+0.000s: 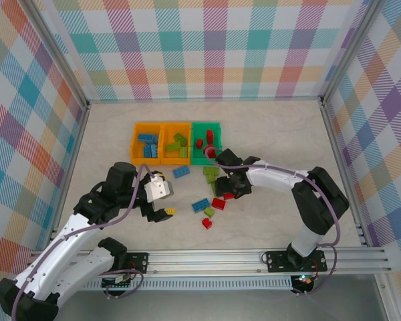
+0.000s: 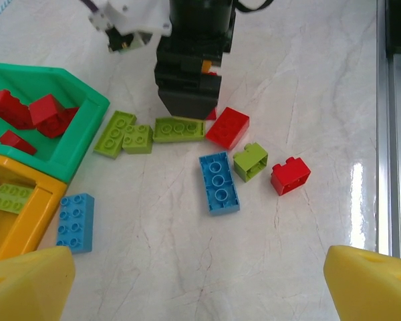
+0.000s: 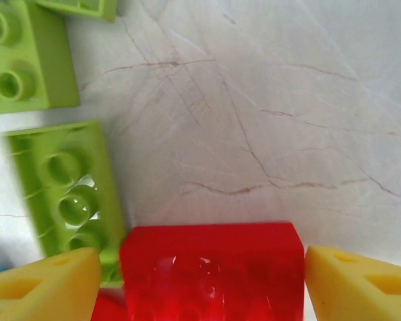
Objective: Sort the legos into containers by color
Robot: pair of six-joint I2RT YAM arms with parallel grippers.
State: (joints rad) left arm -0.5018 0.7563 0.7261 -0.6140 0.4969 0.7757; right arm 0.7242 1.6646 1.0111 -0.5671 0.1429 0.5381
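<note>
Three joined containers sit at the back: two orange bins (image 1: 147, 142) (image 1: 176, 142) and a green bin (image 1: 206, 142), which has red legos in it. Loose legos lie in front: a blue brick (image 2: 218, 182), a small lime one (image 2: 250, 161), a small red one (image 2: 290, 175) and a flat lime one (image 2: 179, 129). My right gripper (image 3: 204, 284) is low over the table and open. Its yellow fingers (image 3: 43, 284) stand on either side of a red brick (image 3: 210, 267), with a thin gap on the left. My left gripper (image 2: 199, 284) is open above bare table, holding nothing.
Another blue brick (image 2: 75, 222) lies beside the orange bin (image 2: 27, 214). Two lime bricks (image 2: 115, 134) rest by the green bin's corner (image 2: 87, 127). A metal rail (image 1: 254, 257) runs along the near edge. Checked walls close in the table on three sides.
</note>
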